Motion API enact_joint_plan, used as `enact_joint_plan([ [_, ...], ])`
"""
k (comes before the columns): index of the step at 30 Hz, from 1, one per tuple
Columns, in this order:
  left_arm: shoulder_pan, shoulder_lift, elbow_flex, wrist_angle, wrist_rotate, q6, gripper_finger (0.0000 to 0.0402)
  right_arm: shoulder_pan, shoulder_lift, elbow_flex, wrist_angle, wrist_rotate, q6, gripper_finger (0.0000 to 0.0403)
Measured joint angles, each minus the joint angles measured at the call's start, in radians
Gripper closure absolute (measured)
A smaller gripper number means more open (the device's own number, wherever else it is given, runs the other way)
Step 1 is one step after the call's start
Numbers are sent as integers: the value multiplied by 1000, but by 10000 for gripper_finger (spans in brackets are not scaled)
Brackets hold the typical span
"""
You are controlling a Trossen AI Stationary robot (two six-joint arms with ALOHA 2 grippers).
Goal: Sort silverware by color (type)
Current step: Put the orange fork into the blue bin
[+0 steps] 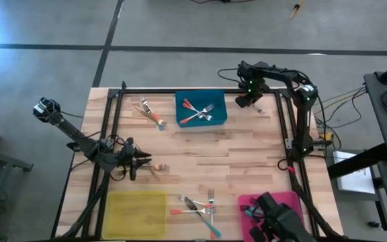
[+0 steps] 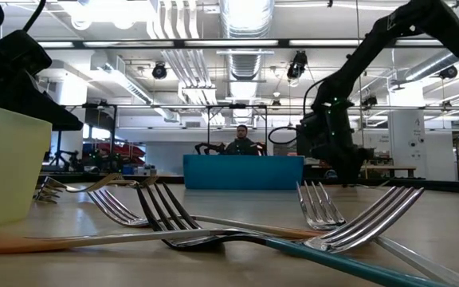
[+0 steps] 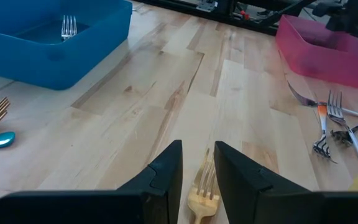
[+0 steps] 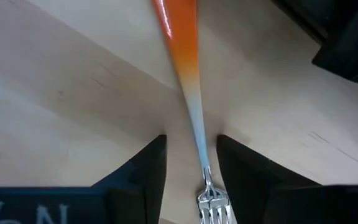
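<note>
My right gripper (image 4: 191, 146) hangs open at the table's far right (image 1: 250, 99), pointing down. Its fingers stand on either side of the thin silver neck of an orange-handled fork (image 4: 182, 50) lying on the wood, without touching it. My left gripper (image 3: 197, 152) waits near the left edge (image 1: 144, 161), part open and empty above a gold fork (image 3: 205, 183). More silverware lies in the blue bin (image 1: 180, 117), in a pile (image 1: 200, 207) at the near edge and loose at the far left (image 1: 150, 111). My left gripper does not touch the gold fork, which lies on the wood below its fingertips. The fingers come from the table's left, slanting slightly down. The tines lie ahead of the fingertips. The gripper hides the handle.
A yellow bin (image 1: 136, 214) and a pink bin (image 1: 291, 198) stand at the near edge, on either side of the fork pile. The black frame rail (image 1: 282, 124) runs close to my right gripper. Bare wood lies in the middle of the table.
</note>
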Motion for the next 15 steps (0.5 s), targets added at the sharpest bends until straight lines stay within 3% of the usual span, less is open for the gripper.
enact_joint_plan([
  [8, 0, 0, 0, 1, 0, 0, 325, -34, 9, 15, -6, -30, -40, 283],
  [15, 0, 0, 0, 1, 0, 0, 325, -41, 13, 15, 0, -24, -41, 347],
])
